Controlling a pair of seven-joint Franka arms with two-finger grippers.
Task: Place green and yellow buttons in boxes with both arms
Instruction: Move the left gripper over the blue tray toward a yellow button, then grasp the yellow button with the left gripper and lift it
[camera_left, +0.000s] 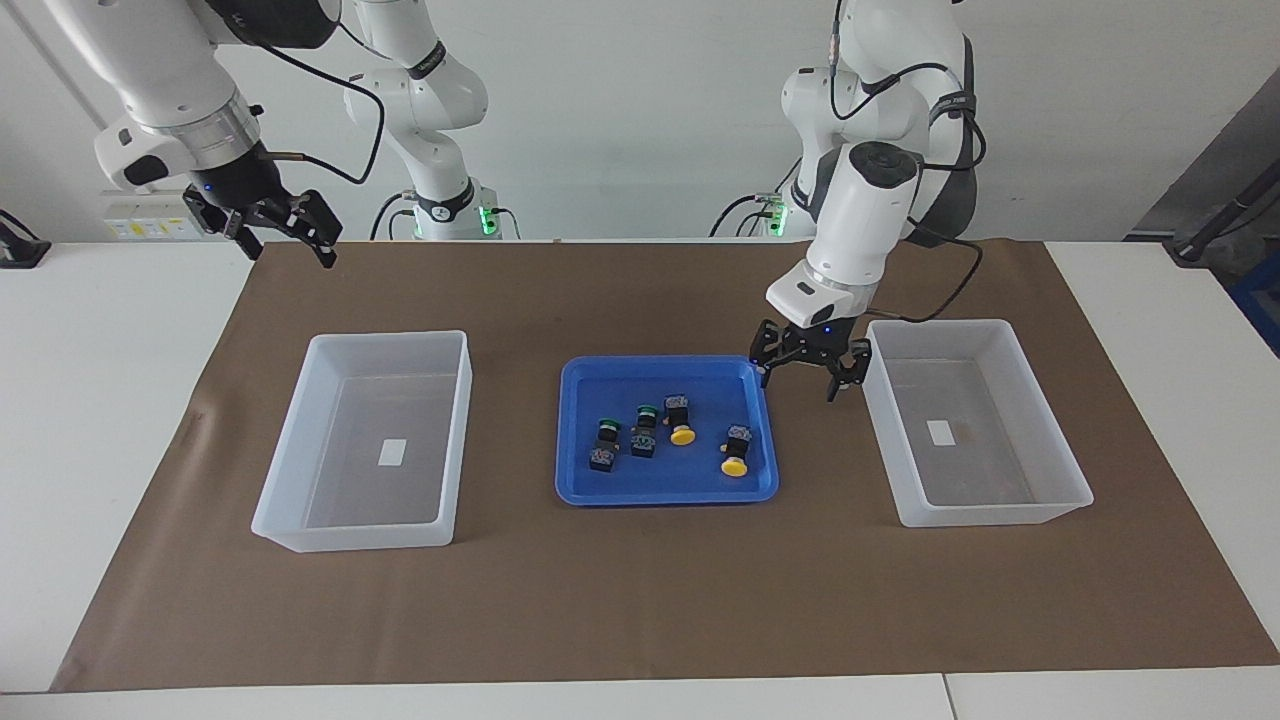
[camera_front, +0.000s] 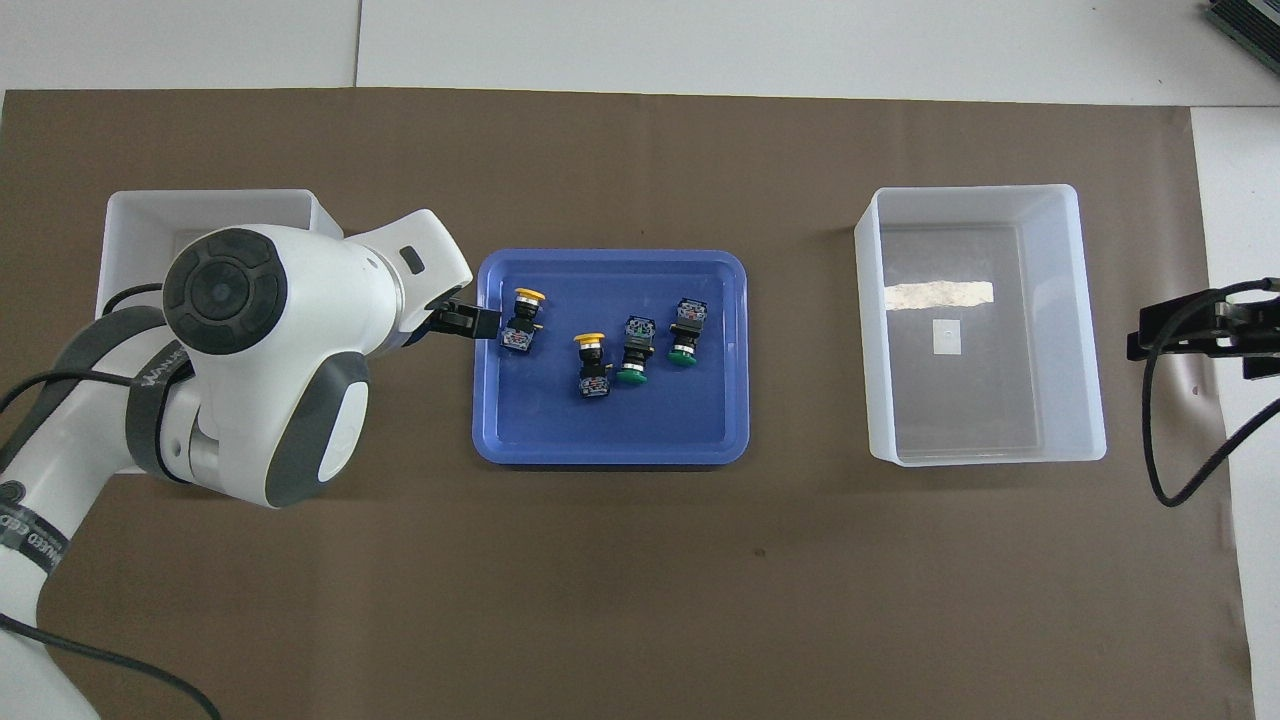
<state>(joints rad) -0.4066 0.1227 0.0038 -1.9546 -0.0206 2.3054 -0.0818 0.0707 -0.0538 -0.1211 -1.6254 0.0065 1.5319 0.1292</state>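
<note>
4 buttons (camera_left: 668, 432) in tray (camera_left: 600, 495), beside left tool (camera_left: 808, 368)

two green-cap buttons (camera_left: 625, 437) and two yellow-cap buttons (camera_left: 708, 439) lying tipped in blue tray (camera_left: 600, 372), both translucent boxes (camera_left: 372, 440) (camera_left: 972, 420) empty, flanking it

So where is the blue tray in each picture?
Facing view: the blue tray sits mid-picture on the brown mat, between the two white boxes, with all four buttons in it.
Overhead view: the blue tray is again mid-picture, between the same boxes; the left arm partly covers the box at its end.
Shared landmark: the yellow button closest to the left arm's end of the tray.
</note>
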